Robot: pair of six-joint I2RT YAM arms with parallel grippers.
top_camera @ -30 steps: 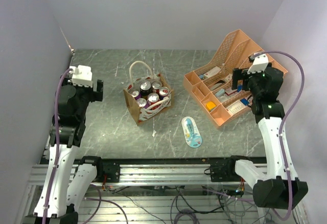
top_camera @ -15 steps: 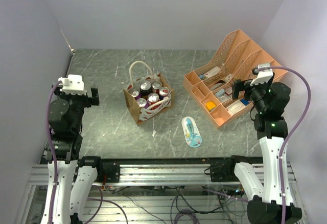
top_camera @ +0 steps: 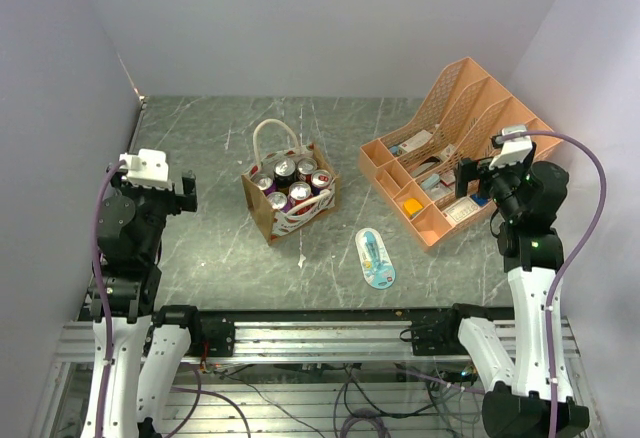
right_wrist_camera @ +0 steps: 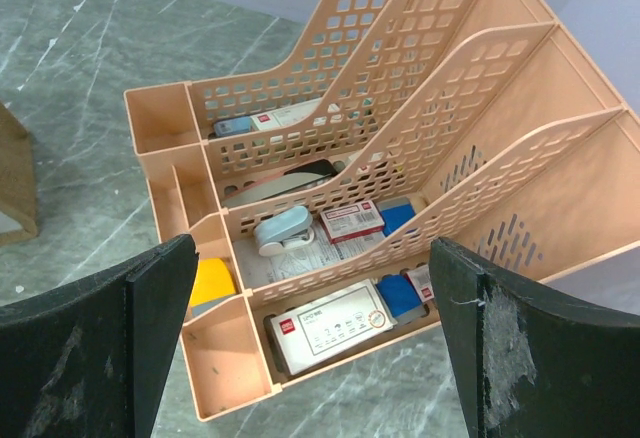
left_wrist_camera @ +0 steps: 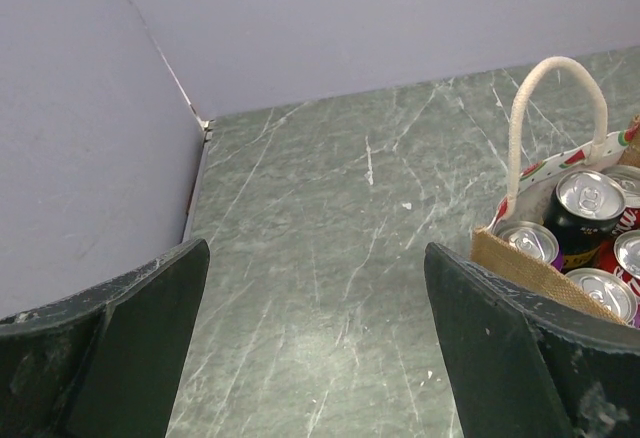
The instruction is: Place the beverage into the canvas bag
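Note:
The tan canvas bag (top_camera: 266, 214) with white looped handles and red watermelon prints stands upright at the middle of the table. Several beverage cans (top_camera: 285, 169) stand inside it, tops up. In the left wrist view the bag (left_wrist_camera: 515, 261) is at the right edge with cans (left_wrist_camera: 587, 198) showing. My left gripper (top_camera: 185, 190) is open and empty, raised left of the bag. My right gripper (top_camera: 468, 176) is open and empty, raised over the front right of the orange organizer. No can lies outside the bag.
An orange mesh desk organizer (top_camera: 470, 83) with stationery stands at the back right; it fills the right wrist view (right_wrist_camera: 400, 78). A flat light-blue oval packet (top_camera: 375, 258) lies on the table in front of the bag. Walls close in on the left, back and right.
Both arms pulled back toward their bases over the last second. In the last half second they barely moved. The bag stayed put.

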